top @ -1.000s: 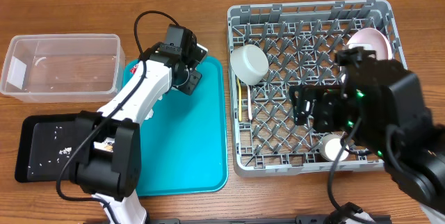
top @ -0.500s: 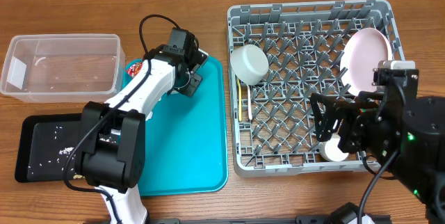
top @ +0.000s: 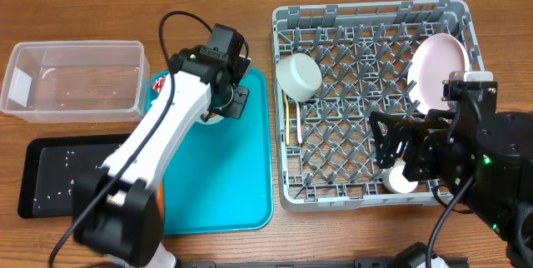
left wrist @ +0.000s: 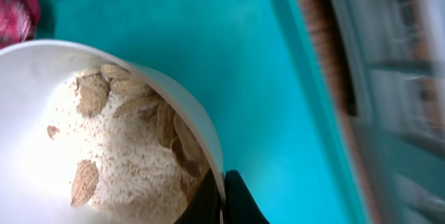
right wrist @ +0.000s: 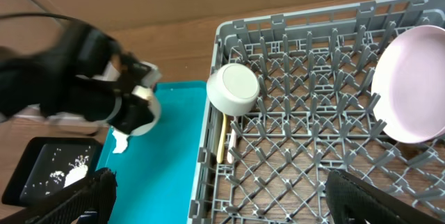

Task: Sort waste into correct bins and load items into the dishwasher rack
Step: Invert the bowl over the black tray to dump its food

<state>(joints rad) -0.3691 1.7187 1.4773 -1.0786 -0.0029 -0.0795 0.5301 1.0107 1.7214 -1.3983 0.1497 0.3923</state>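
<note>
My left gripper is over the teal tray's far part. In the left wrist view it is shut on the rim of a white bowl holding beige food scraps. The red wrapper lies at the tray's far left corner. My right gripper is wide open and empty above the front of the grey rack. The rack holds a pale bowl, the pink plate, and the yellow spoon and fork. The carrot is partly in view at the tray's front left.
The clear tub stands at the far left, with the black tray, speckled with scraps, in front of it. The teal tray lies between them and the rack. A white crumpled piece lies on the teal tray. A small white round object sits in the rack's front right.
My right arm has pulled back from over the rack's middle to its front right, uncovering the pink plate. My left gripper has risen and turned with the bowl.
</note>
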